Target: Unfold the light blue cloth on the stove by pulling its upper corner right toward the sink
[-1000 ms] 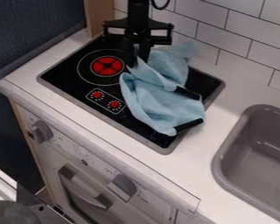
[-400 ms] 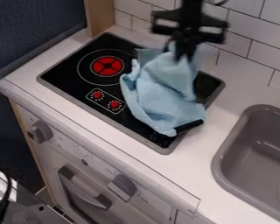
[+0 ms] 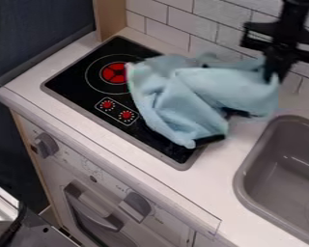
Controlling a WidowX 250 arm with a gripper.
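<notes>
While most of a light blue cloth (image 3: 183,101) lies bunched over the right half of a black glass cooktop (image 3: 70,79), one corner of it is drawn out toward the upper right of the frame. There, the black two-finger robot hand (image 3: 273,76) is closed on that corner, holding it up beside the white tiled wall (image 3: 170,29). The cloth makes a wide, loose fold from the middle of the frame to the hand.

As a judgement, the work is partway along. Done: the cloth is gripped, and its held end reaches past the cooktop's right edge, above the white surface (image 3: 212,185). Left: the cloth is not let go, and its larger part rests on the cooktop in crumpled folds. A black bar-like piece (image 3: 210,139) pokes out at its lower edge, and more dark material shows below the raised fold; what these belong to is hidden.

Left of the cloth is a round red burner mark (image 3: 113,73), its right side close to the fabric. A grey sink basin (image 3: 244,185) occupies the lower right.
</notes>
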